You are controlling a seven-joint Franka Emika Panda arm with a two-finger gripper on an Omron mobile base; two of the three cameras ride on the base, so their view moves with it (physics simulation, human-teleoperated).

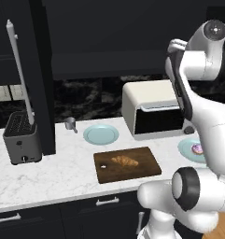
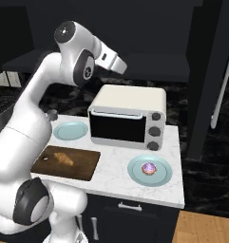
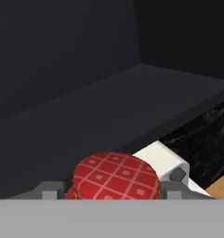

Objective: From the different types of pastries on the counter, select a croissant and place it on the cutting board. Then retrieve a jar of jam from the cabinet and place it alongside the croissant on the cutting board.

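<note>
Finding one: the small golden-brown crescent croissant (image 1: 124, 161) lies on the flat dark brown wooden cutting board (image 1: 146, 170), lower centre of the left base view, on the white marble-patterned tabletop (image 1: 53, 172). I judge the first half of the task done.

Finding two: in the hand view, the small round jar of jam with a red chequered lid (image 3: 115, 178) sits at the bottom centre, between the two grey tips of my jaws (image 3: 108, 194). The tips stand either side of it, close against its flanks. I judge the jaws closed on the jar, though actual contact is hidden at the frame's lower edge. The dark shelf of the black wall cabinet (image 3: 132, 107) spreads behind and above it.

Risks, as judgements:
- The hold appears low and near the tips; a swift swing down could let the jar slip or twist out.
- The cream toaster oven (image 2: 128, 116) stands right of centre in the right base view, under my raised arm; a careless descent could strike its top.
- The croissant occupies the middle of the board; setting down too near could nudge it off.
- The round light blue plate (image 1: 101, 134) beside the board could be mistaken as the target.
</note>
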